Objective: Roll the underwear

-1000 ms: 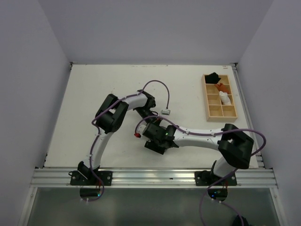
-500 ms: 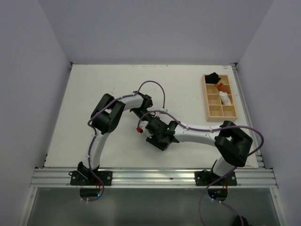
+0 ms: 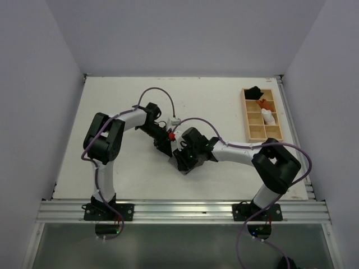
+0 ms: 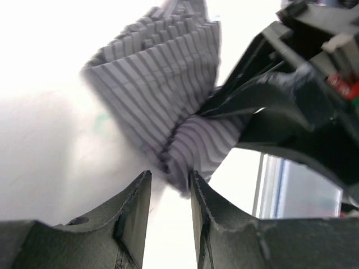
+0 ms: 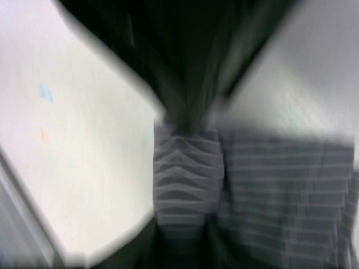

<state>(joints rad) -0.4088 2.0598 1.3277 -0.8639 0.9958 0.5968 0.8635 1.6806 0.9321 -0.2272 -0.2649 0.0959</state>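
The underwear (image 4: 157,89) lies on the table (image 3: 112,112) just ahead of the left gripper (image 4: 169,213). Most of it is spread flat, with one corner drawn into a tight pleat. The right gripper (image 4: 208,111) now pinches that pleat, its jaws closed on the bunched stripes. A second ago they stood wider.

The left jaws have gone the other way, from near-closed to a narrow gap. The cloth's nearest tip sits at their mouth, not visibly clamped. The left arm has also swung outward, yet the two grippers are still almost touching over the garment. My judgement is that hold has passed to the right side, leaving the left free to take a fresh bite for the roll.

Beyond and left of the jaws there is bare table. The wooden tray (image 3: 245,120) is well apart to the right. The tight spot is between the fingers themselves.
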